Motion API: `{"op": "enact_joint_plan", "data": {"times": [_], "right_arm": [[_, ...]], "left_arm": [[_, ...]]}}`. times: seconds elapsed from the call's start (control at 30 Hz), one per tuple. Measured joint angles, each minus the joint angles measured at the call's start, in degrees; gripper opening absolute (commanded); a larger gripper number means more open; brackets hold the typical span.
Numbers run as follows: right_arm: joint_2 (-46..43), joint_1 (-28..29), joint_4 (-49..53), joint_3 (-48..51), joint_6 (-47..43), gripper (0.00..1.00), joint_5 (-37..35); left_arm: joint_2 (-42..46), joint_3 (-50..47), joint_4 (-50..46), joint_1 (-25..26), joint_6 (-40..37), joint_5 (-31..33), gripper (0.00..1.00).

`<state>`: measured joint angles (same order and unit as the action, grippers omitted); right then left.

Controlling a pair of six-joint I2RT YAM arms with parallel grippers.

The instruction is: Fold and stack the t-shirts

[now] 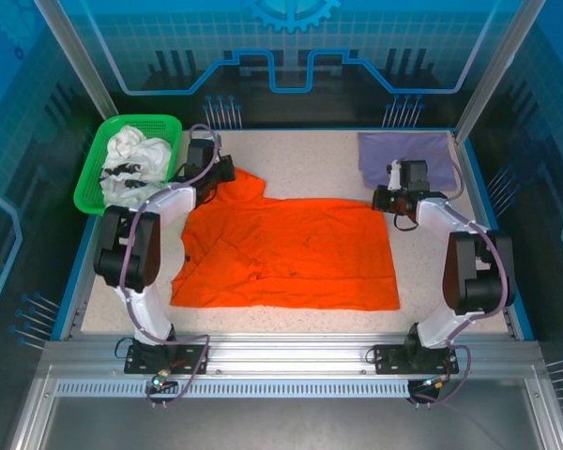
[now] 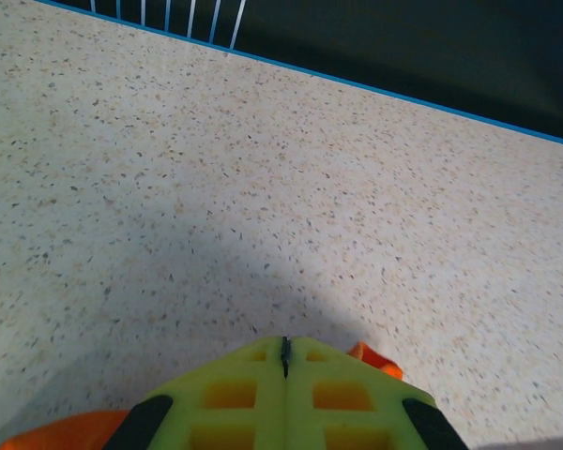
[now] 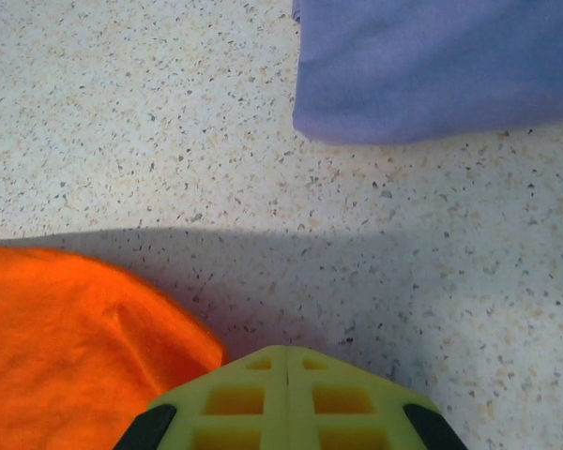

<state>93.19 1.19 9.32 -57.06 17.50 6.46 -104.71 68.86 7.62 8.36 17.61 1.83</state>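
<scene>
Looking down from above, the orange shirt (image 1: pixel 291 253) lies spread over the middle of the table (image 1: pixel 300 155), front down or up I cannot tell, one sleeve reaching toward the far left. The lavender shirt (image 1: pixel 405 155) sits folded in the far right corner. White shirts (image 1: pixel 136 159) are heaped in the green basket (image 1: pixel 87 183) at the far left. The left gripper (image 1: pixel 220 169) is at the orange shirt's far left sleeve; the right gripper (image 1: pixel 390 192) is at its far right corner, just short of the lavender shirt.

In the left wrist view, the left gripper (image 2: pixel 284 345) has its two yellow-green fingers (image 2: pixel 235 394) pressed flat together, only a thin seam between them. Orange cloth (image 2: pixel 373 356) peeks out under them on both sides; whether any is pinched I cannot tell. Bare speckled table (image 2: pixel 263 169) runs ahead to its blue edge.

In the right wrist view, the right gripper (image 3: pixel 288 354) is likewise fully closed, its fingers (image 3: pixel 235 401) meeting along a seam. The orange shirt (image 3: pixel 66 337) lies at lower left, its edge touching the left finger; a grip on it cannot be made out. The lavender shirt (image 3: pixel 432 66) lies ahead, apart from the orange one.
</scene>
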Motion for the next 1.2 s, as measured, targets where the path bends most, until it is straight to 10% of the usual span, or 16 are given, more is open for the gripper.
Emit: {"op": "enact_joint_plan", "data": {"times": [1.0,1.2], "right_arm": [[-33.68,0.04,1.7,29.86,11.47,0.13,2.21],[-44.72,-0.2,8.79,33.09,17.79,0.44,0.17]], "left_arm": [[57.72,-45.29,-23.41,2.43,26.1,7.78,0.0],[70.18,-50.88,-30.84,2.43,34.75,9.31,0.19]]}}
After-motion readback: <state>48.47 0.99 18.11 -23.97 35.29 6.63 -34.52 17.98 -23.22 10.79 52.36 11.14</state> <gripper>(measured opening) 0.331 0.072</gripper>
